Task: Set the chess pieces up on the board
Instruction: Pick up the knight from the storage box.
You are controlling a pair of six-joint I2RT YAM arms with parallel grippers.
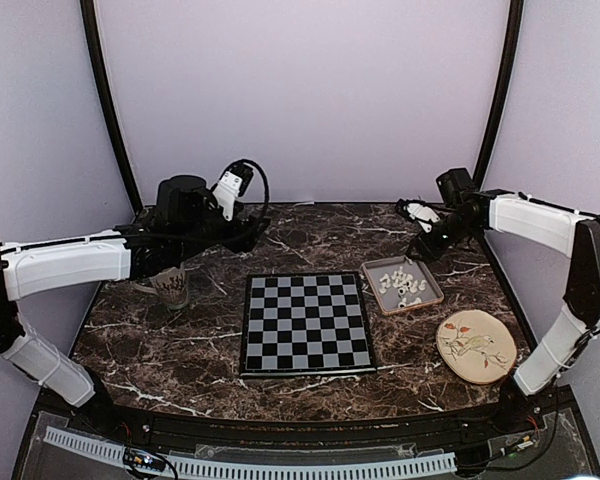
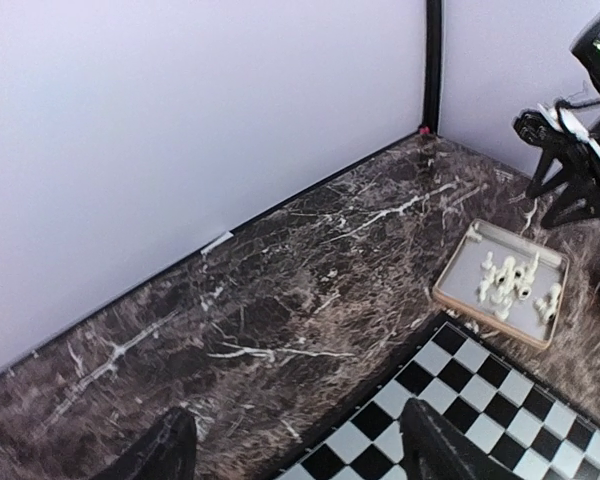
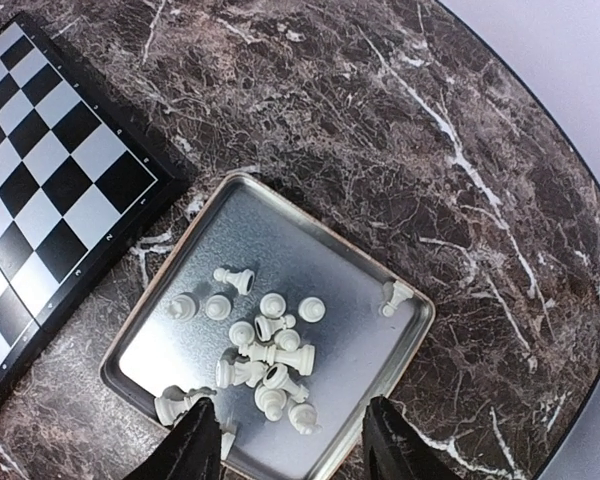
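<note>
All the chess pieces (image 3: 265, 350) we can see lie jumbled in a metal tray (image 3: 280, 230), just beside the far right corner of the board (image 1: 306, 323). Our right gripper (image 3: 292, 445) hangs above that tray, jaws parted, gripping nothing. Our left gripper (image 2: 300, 448) hovers over the marble table (image 1: 180, 360) near the board's far left corner, its 2 fingers apart and holding nothing.

Seen from above, the chess pieces (image 1: 400, 283) in the tray (image 1: 429, 292) right of the board (image 1: 305, 322) are too small to tell apart. Left of the board, the left arm (image 1: 70, 262) partly hides a cup (image 1: 170, 288).
</note>
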